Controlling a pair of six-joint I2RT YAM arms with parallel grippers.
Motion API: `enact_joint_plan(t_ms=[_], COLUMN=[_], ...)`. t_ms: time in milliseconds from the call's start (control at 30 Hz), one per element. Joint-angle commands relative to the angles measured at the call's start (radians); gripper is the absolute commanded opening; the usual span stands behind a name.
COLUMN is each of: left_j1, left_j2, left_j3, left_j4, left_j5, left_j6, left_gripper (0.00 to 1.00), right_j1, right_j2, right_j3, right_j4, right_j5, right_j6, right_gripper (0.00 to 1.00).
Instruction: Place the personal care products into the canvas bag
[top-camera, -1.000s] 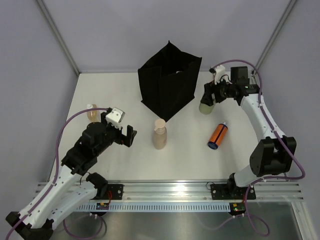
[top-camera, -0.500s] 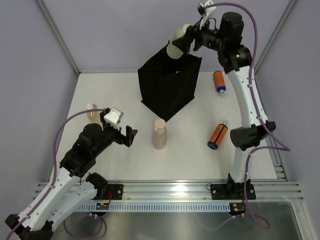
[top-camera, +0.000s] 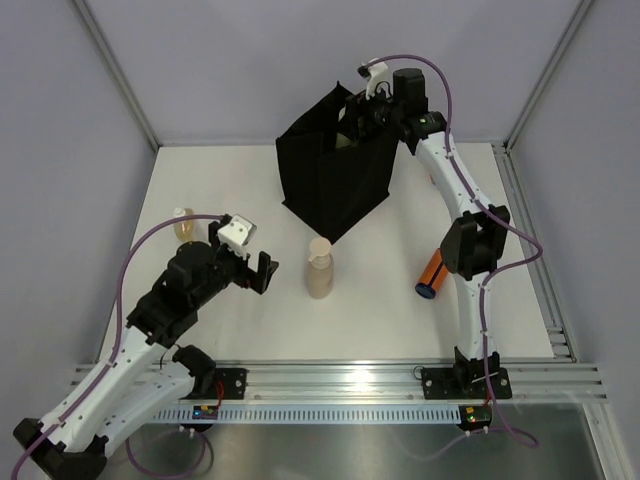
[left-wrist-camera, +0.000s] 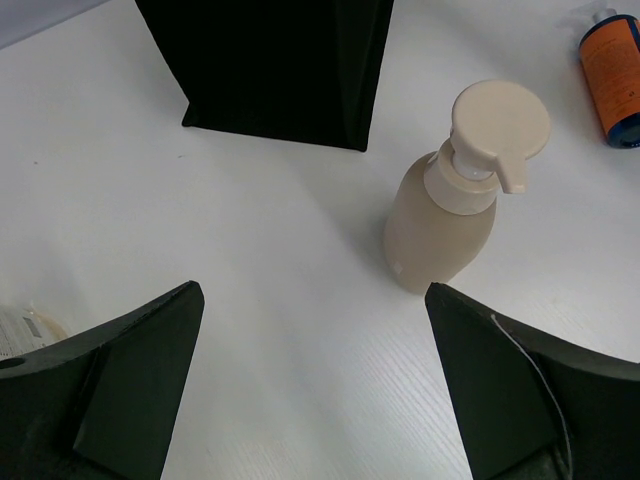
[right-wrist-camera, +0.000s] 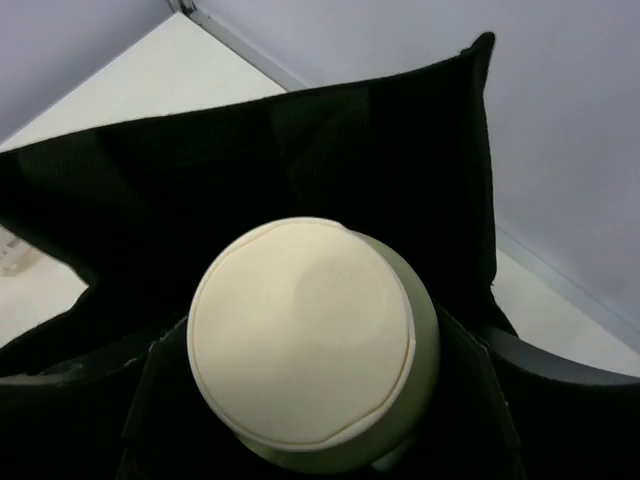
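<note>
The black canvas bag (top-camera: 335, 170) stands open at the back centre. My right gripper (top-camera: 358, 112) is over its open top, shut on the olive-green bottle with cream cap (right-wrist-camera: 312, 335), which hangs inside the bag's mouth (right-wrist-camera: 200, 180). The tan bottle with beige cap (top-camera: 319, 268) stands in front of the bag, also in the left wrist view (left-wrist-camera: 450, 205). My left gripper (top-camera: 258, 272) is open and empty to its left. One orange cylinder (top-camera: 430, 272) lies at the right, partly behind the right arm. The small amber bottle (top-camera: 183, 225) stands at the left.
The table's left edge runs beside the amber bottle. The right arm's lower link (top-camera: 470, 250) stands over the right side of the table and covers what lies behind it. The left wrist view shows the bag's base (left-wrist-camera: 270, 70) and the orange cylinder (left-wrist-camera: 612, 70).
My right arm has carried the olive-green bottle from the table's right side up and across to the bag's open top. The left arm has barely moved.
</note>
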Motion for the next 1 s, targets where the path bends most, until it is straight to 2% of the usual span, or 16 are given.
enact_joint_plan(t_ms=[0,200,367,633,867,967], left_j1=[0.003,0.003,0.003,0.003,0.003,0.002], left_j2=[0.004,0.009,-0.011,0.001,0.006,0.015], left_j3=[0.007,0.01,0.002,0.005,0.004,0.007], left_j4=[0.038,0.038,0.046,0.041,0.043,0.044], left_j5=[0.042,0.107,0.118,0.133,0.136,0.144], left_j6=[0.023,0.009,0.008,0.008,0.009,0.012], left_gripper=[0.99,0.99,0.99,0.99,0.99,0.99], right_j1=[0.024,0.047,0.06,0.07,0.079,0.083], right_j2=[-0.151,-0.08,-0.111,-0.109,-0.08,-0.066], right_j3=[-0.022,-0.025,-0.023,0.007,-0.011,-0.014], right_j4=[-0.033,-0.099,-0.068,0.084,0.056,-0.008], right_j5=[-0.03,0.017,-0.151,-0.348,-0.271,-0.156], right_j6=[-0.147,-0.193,-0.131,0.173,0.16,0.076], right_gripper=[0.0,0.0,0.0,0.0,0.0,0.0])
